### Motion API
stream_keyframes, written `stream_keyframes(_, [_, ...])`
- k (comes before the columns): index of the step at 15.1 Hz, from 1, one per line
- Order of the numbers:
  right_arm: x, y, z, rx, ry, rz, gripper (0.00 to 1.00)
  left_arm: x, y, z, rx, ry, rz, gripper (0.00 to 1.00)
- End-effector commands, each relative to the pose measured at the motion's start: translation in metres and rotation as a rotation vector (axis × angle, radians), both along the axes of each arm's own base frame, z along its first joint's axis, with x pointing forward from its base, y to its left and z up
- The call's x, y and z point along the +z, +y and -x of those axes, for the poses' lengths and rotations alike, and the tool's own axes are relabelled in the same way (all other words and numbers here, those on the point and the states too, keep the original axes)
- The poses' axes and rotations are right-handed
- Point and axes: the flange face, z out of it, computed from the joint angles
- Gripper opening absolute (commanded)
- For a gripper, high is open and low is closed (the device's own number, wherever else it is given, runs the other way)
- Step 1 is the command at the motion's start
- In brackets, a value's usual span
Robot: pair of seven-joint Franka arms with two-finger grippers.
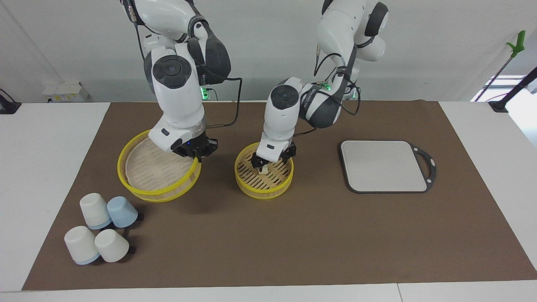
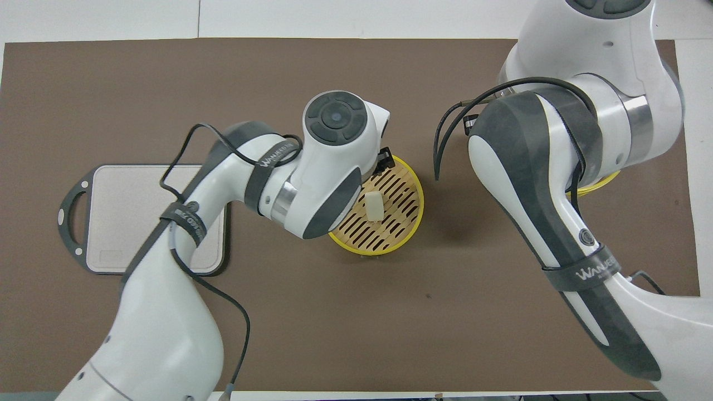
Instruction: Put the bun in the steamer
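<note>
The steamer [image 1: 263,188] is a small round yellow-rimmed basket with a slotted floor at the middle of the mat; it also shows in the overhead view [image 2: 409,214]. The bun [image 1: 263,168], a small cream block, lies on its floor, also in the overhead view [image 2: 374,206]. My left gripper [image 1: 270,161] hangs well above the steamer, fingers spread. My right gripper [image 1: 196,156] is shut on the rim of the larger yellow-rimmed lid [image 1: 155,172], held tilted beside the steamer toward the right arm's end. In the overhead view the lid [image 2: 599,186] is mostly hidden by the right arm.
A grey square board [image 1: 384,165] with a dark handle lies toward the left arm's end, also in the overhead view [image 2: 145,217]. Several upturned cups [image 1: 94,209], white and one pale blue [image 1: 121,212], lie farther from the robots than the lid.
</note>
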Motion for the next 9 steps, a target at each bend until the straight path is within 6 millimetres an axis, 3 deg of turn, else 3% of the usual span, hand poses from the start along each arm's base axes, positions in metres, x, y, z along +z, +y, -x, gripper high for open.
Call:
stream_keyframes(1, [0.007,0.002,0.005,-0.001,-0.053,-0.007,0.0,0.041,0.085,-0.012,0.089,0.013,-0.028,1.0])
stream_keyframes(3, [0.004,0.023,0.008,-0.076,-0.08,-0.025,0.0,0.066,0.155,-0.025,0.1,-0.002,-0.029,1.0])
stream_keyframes(5, [0.005,0.07,0.019,-0.075,-0.114,-0.048,0.0,0.091,0.225,-0.029,0.057,-0.009,-0.029,1.0])
stream_keyframes(9, [-0.02,0.162,0.04,-0.134,-0.105,-0.049,0.0,0.112,0.326,-0.022,-0.02,0.02,-0.034,1.0])
